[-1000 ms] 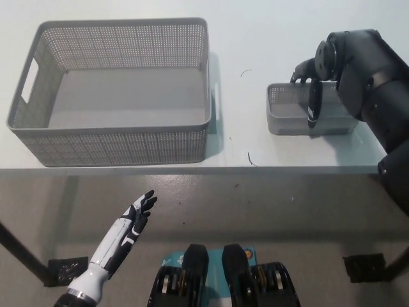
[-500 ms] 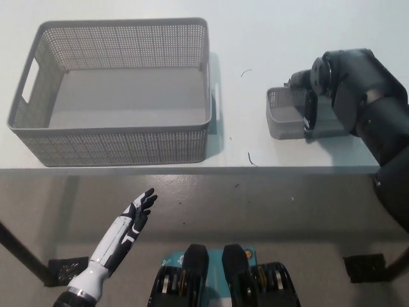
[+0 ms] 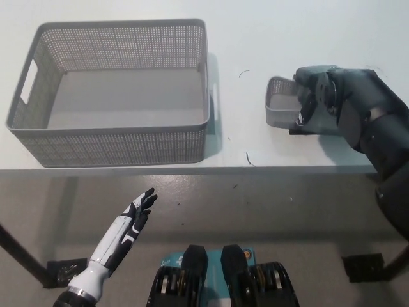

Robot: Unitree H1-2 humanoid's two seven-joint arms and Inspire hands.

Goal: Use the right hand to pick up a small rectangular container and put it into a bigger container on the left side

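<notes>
While I watch from the head camera, the white table (image 3: 255,38) fills the far half of the view, its near edge running straight across the picture, with grey floor (image 3: 268,211) below it. Largest on the table is the big grey mesh container (image 3: 115,137), standing upright on the left side, its open top facing the camera, a cut-out handle visible in its left wall and nothing lying on its flat bottom. Next in size is my black right arm (image 3: 377,128), which enters from the right edge and reaches left over the table. Its black right hand (image 3: 313,102) is closed on the small rectangular container (image 3: 280,105), with fingers curled over the container's right portion; only the left part of that grey mesh box shows, and it appears tilted, its left end turned up toward the camera. I cannot tell whether it touches the table. It sits on the right side of the table, well apart from the big container. My white left hand (image 3: 131,224) rests at the lower left, off the table and over the floor, fingers spread and holding nothing. Two thin dark marks (image 3: 249,158) lie on the table between the containers.
</notes>
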